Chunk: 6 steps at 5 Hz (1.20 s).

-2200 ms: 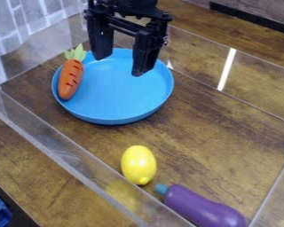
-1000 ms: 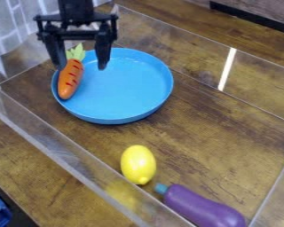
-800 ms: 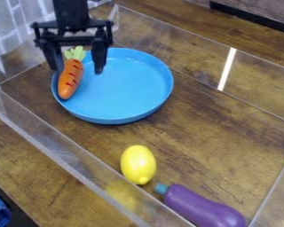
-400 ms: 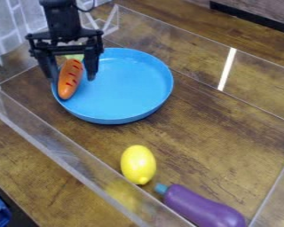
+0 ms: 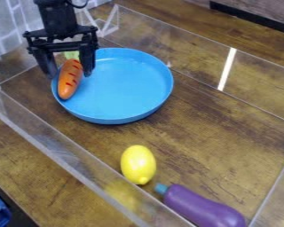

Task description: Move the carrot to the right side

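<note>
Upper left of the frame: gripper (image 5: 63,65) spread wide, fingers straddling the carrot (image 5: 68,78) lying on the left rim of the blue plate (image 5: 132,97), nothing held.

the carrot (image 5: 68,79) is orange with dark groove marks, and it lies at the rim of a plain bright blue plate (image 5: 127,93); the gripper (image 5: 63,62) above it is black all over, fingers (image 5: 88,59) included. the lemon (image 5: 138,164) is solid yellow, and the eggplant (image 5: 205,210) is glossy purple with a teal stem end. the worktop (image 5: 227,124) is dark brown wood with streaky grain and a white glare stripe, and clear see-through walls (image 5: 50,142) stand around it
</note>
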Motion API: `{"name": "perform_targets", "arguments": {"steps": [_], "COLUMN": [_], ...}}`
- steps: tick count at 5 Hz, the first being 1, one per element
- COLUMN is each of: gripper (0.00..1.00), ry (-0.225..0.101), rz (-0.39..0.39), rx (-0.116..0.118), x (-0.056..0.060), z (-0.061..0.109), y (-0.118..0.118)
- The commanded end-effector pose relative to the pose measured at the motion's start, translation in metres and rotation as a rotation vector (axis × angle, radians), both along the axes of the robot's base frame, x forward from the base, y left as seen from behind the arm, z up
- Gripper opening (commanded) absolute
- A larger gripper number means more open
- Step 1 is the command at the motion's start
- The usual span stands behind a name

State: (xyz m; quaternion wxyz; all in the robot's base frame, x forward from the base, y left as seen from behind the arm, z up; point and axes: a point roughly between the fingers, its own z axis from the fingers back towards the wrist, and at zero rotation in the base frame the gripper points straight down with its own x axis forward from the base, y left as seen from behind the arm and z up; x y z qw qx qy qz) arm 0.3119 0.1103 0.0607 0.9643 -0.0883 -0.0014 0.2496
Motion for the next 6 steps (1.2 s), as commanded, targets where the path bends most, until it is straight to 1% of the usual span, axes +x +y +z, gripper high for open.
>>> {"name": "perform_targets", "arguments": {"steps": [1,3,5,6], "gripper": [1.0,1.0,1.0,1.0], "ry": [-0.074,-0.092,-0.11,-0.121], "rz": [-0.006,-0.028,-0.045,-0.055], "rx": [0.023,0.012,0.009,0.012], "x": [0.0046,0.0028,0.0025,0.0032], "z": [0.0173,0.0155,0.0136,0.0131], "y": [0.0075,0.0067,0.0081,0.0087]}}
